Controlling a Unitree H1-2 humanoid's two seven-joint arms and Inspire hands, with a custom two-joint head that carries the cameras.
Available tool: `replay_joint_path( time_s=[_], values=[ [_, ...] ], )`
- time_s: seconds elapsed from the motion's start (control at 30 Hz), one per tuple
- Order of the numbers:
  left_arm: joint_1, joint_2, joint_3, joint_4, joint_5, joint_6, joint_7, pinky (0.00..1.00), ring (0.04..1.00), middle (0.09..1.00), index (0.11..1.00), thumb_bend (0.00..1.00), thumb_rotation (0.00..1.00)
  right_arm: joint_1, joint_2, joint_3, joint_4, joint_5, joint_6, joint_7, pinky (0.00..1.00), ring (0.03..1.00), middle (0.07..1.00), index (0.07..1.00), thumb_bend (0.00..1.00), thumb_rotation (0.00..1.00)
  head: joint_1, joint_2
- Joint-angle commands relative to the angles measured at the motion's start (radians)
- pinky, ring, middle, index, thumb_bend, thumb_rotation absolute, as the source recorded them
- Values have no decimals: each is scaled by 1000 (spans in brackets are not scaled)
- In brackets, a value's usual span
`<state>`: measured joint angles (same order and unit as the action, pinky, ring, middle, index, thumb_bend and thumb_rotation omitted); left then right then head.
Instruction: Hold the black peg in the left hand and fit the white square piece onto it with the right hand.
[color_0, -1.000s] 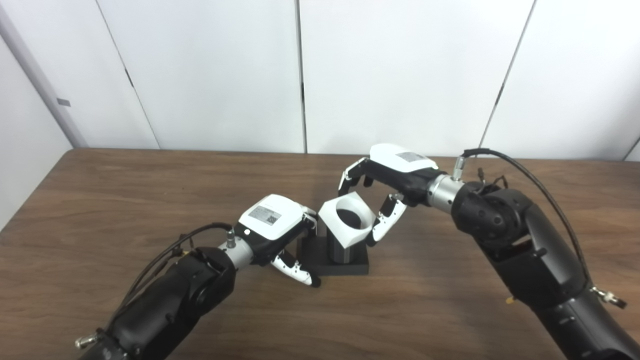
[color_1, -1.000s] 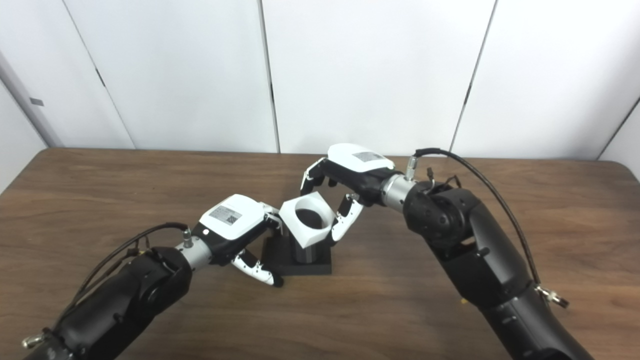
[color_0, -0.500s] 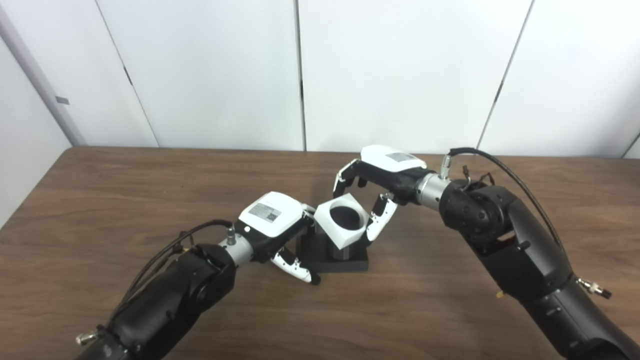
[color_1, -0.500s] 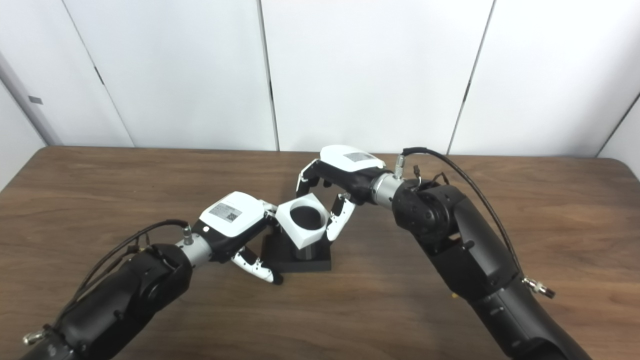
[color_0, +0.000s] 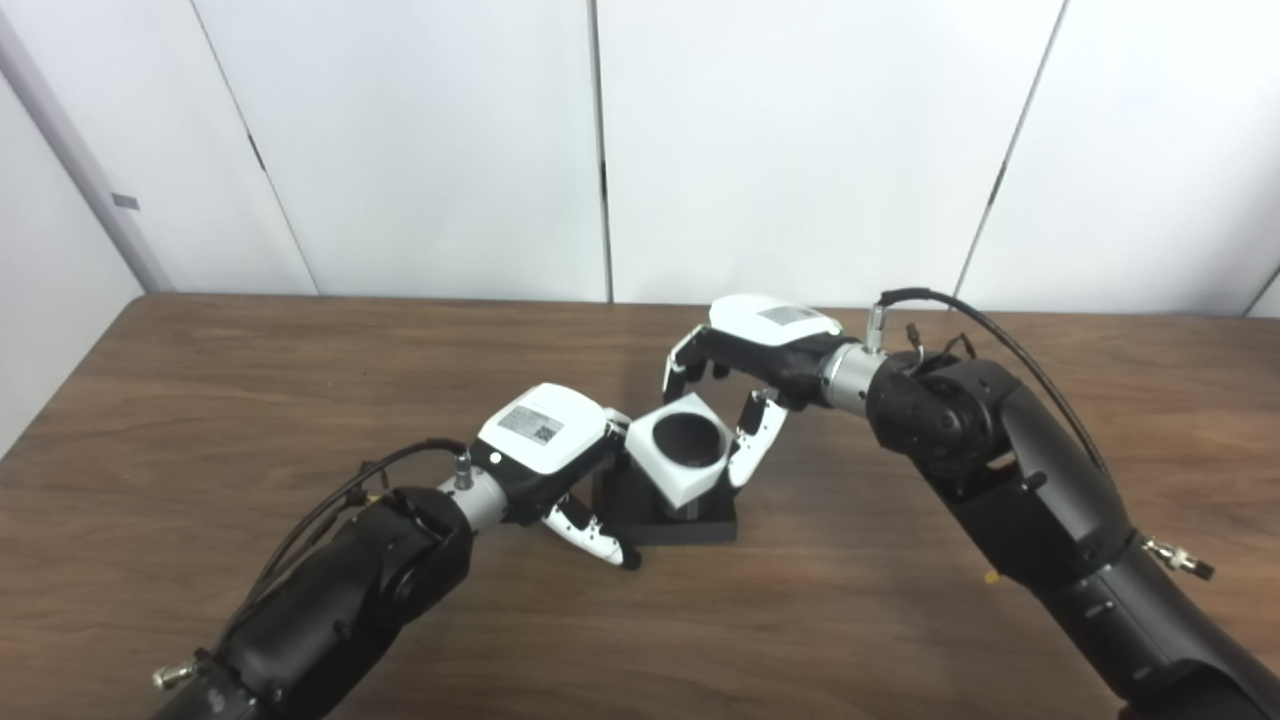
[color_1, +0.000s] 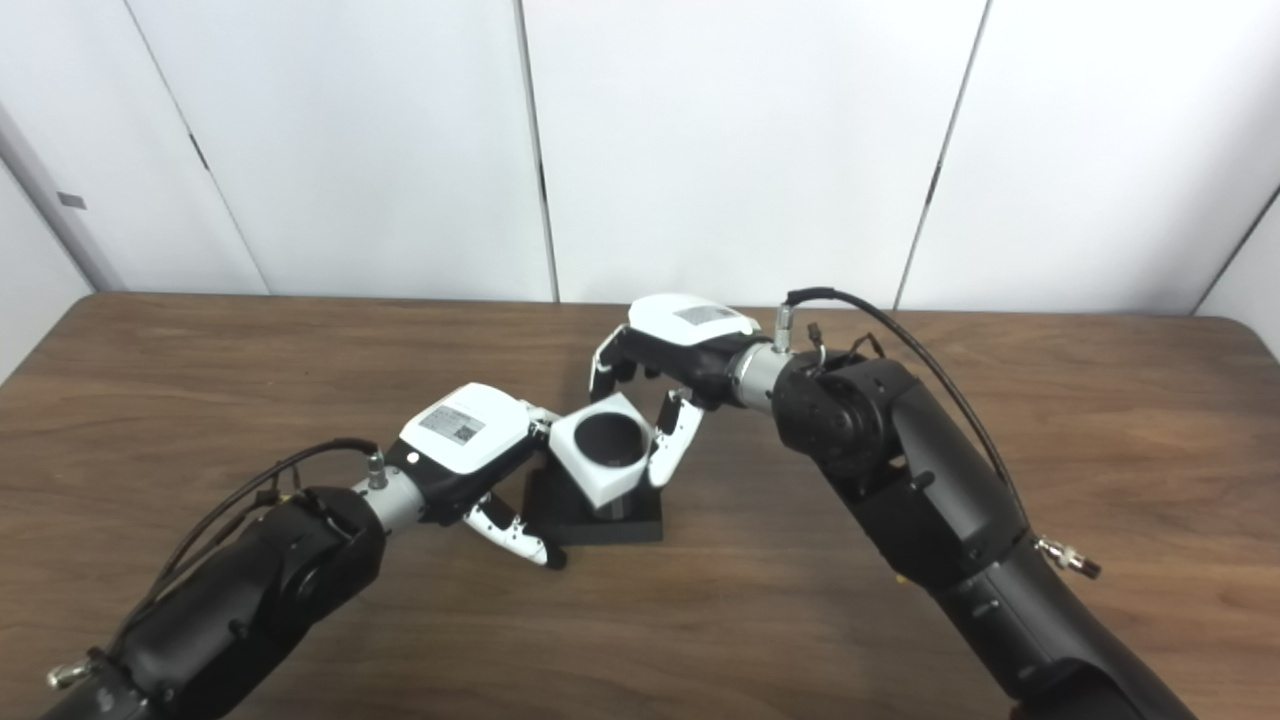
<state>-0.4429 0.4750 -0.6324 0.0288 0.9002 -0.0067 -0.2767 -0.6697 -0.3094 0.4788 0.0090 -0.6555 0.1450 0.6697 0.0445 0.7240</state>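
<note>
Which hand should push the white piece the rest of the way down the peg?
Right. The right hand already grips the white square piece, which sits over the black peg. The left hand is braced against the peg's base, best kept there as the steadying hold.

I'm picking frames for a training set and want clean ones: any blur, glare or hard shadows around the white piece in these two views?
Left eye view: the white square piece and both robot hands, left and right, are sharp, with no motion blur; only a soft shadow on the table behind the black peg base. Right eye view: equally sharp, even light, mild sheen on the wood, no glare.
</note>
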Motion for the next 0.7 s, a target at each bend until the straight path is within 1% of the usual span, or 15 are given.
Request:
replay_joint_path(
  time_s=[0.0,0.13,0.23,0.47,0.67],
  values=[
    [67,-19,-82,46,29,-37,-108,735,825,829,495,517,88,-40,14,-3,-20,11,-10,-6,670,748,752,698,918,283,0,1],
    [67,-17,-79,42,25,-30,-118,767,839,831,495,517,87,-40,7,-1,-21,7,-6,5,679,759,773,719,905,299,-1,3],
    [66,-17,-79,42,25,-31,-119,753,839,828,495,517,88,-39,4,-2,-21,7,-7,6,687,767,782,722,902,284,-1,3],
    [67,-16,-80,45,30,-32,-115,760,840,828,495,516,88,-33,1,-3,-20,7,-6,2,691,768,782,727,898,258,0,5],
    [70,-13,-77,43,27,-33,-112,768,838,830,495,517,88,-31,1,-21,-23,9,-6,-20,683,767,775,720,895,246,-5,4]
  ],
)
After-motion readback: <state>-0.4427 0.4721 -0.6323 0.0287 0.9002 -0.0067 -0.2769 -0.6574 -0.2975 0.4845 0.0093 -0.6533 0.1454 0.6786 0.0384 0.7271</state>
